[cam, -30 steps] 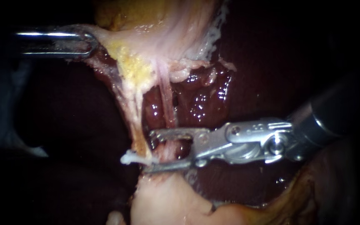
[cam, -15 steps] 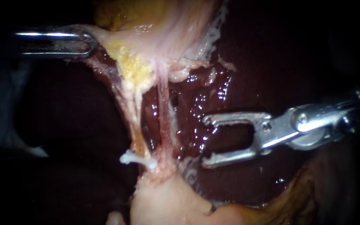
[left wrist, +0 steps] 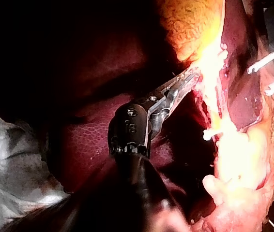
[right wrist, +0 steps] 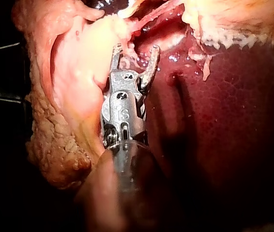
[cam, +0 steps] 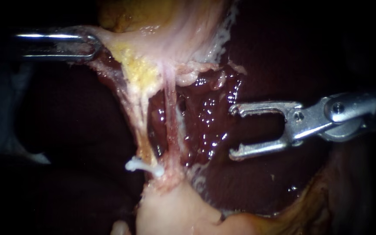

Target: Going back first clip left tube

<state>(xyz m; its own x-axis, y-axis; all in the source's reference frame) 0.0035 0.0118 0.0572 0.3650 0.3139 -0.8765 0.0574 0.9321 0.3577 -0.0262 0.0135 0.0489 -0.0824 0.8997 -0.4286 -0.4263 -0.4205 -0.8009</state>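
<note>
Two stretched strands run down the middle of the endoscope view: the yellowish left tube (cam: 139,130) and the pink right tube (cam: 172,117). A white clip (cam: 142,166) sits across the left tube's lower end; it also shows as a clip (left wrist: 209,133) in the left wrist view. My right instrument (cam: 236,130) hangs to the right of both tubes over the liver (cam: 262,65), jaws open and holding nothing, as the right instrument (right wrist: 134,50) also shows. My left instrument (cam: 93,43) is shut on the pale tissue (cam: 122,41) at the upper left and holds it taut; the left instrument (left wrist: 188,79) shows the same grip.
A pale pink lump of tissue (cam: 175,213) lies below the tubes. Yellow fat (cam: 142,72) coats the tissue above them. Wet dark red liver bed (cam: 205,113) shows between the tubes and my right instrument. White cloth (left wrist: 11,159) lies beside my left instrument's shaft.
My right instrument's open jaws, which straddled the tubes at the clip's level, have drawn back to the right and slightly up. The clip, the tubes and my left instrument have stayed put.
</note>
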